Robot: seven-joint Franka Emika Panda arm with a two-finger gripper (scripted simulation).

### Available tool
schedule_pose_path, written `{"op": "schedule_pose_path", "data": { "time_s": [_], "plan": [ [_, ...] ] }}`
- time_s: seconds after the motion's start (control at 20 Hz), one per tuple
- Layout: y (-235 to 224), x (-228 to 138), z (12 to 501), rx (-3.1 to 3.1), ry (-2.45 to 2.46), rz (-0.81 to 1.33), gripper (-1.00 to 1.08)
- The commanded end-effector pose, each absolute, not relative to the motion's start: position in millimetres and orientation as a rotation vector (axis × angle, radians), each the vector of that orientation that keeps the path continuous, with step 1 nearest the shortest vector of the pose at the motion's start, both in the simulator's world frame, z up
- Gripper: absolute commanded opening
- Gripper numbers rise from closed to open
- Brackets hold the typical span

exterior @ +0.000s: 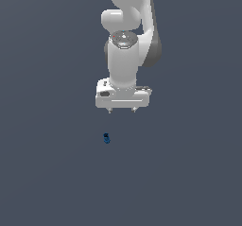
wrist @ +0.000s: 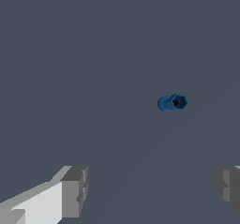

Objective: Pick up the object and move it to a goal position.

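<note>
The object (exterior: 106, 138) is a tiny dark-blue lump with lighter blue highlights, lying on the flat grey surface. In the wrist view the object (wrist: 172, 102) shows a dark hole at one end. My white gripper (exterior: 122, 110) hangs well above it, a little toward the exterior view's right, pointing down. Its two fingers (wrist: 74, 191) stand wide apart with nothing between them, so it is open and empty. The object lies apart from both fingers.
The white arm (exterior: 125, 36) rises behind the gripper to the top of the exterior view. A plain dark grey surface (exterior: 47, 173) fills the rest of both views.
</note>
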State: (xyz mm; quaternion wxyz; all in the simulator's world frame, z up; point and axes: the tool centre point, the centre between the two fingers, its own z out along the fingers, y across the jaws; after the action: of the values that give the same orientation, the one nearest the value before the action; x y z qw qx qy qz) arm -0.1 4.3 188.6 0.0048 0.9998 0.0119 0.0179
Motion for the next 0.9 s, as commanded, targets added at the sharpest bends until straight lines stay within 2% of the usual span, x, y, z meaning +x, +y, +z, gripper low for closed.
{"op": "schedule_pose_path", "data": {
  "time_s": [0.0,0.4,0.85],
  "plan": [
    [4,0,189,3.131,0.037,0.056,1.00],
    [5,9,211,3.106,0.087,0.104,1.00],
    [-2,15,201,3.108,0.101,0.093,1.00]
  ]
}}
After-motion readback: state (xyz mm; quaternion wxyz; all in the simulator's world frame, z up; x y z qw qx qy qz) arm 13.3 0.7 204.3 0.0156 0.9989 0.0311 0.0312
